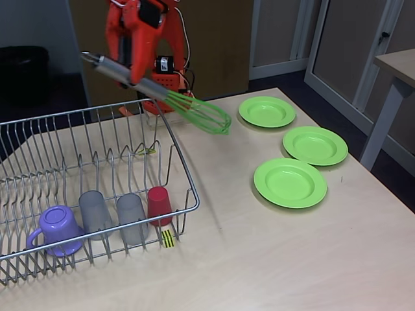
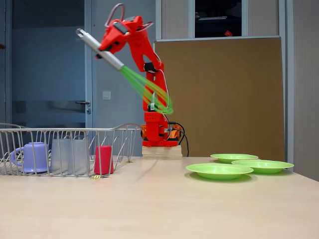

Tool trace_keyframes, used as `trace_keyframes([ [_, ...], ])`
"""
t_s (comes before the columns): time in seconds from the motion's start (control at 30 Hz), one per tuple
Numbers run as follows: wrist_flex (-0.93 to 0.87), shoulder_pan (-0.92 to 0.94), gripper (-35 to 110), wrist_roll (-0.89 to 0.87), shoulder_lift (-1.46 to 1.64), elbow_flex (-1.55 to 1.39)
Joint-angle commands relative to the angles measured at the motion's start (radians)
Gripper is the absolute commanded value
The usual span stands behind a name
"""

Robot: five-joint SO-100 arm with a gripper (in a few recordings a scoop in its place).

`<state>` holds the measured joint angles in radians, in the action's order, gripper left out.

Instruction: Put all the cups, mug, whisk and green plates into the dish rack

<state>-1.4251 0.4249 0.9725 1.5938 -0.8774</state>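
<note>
The orange two-finger gripper (image 1: 133, 71) was clamped on the silver handle of the green-wire balloon whisk (image 1: 194, 111), held in the air, loops slanting toward four o'clock above the silver wire dish rack's (image 1: 185, 175) far corner.

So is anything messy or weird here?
Nothing spilled or broken. The whisk hangs tilted in the air, held by the gripper. The mug and cups sit neatly in the dish rack; three green plates lie flat.
</note>
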Motion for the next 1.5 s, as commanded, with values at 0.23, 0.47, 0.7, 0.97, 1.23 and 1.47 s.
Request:
trace_keyframes([
  [0.23, -0.160, 0.419, 0, 0.066, -0.229, 0.325],
  [0.47, -0.144, 0.476, 0, 0.097, -0.462, 0.391],
  [0.7, -0.089, 0.457, 0, 0.104, -0.767, 0.551],
  [0.97, -0.043, 0.448, 0, 0.101, -0.954, 0.603],
  [1.23, 0.025, 0.417, 0, 0.100, -1.085, 0.618],
  [1.47, 0.080, 0.387, 6, 0.094, -1.166, 0.653],
])
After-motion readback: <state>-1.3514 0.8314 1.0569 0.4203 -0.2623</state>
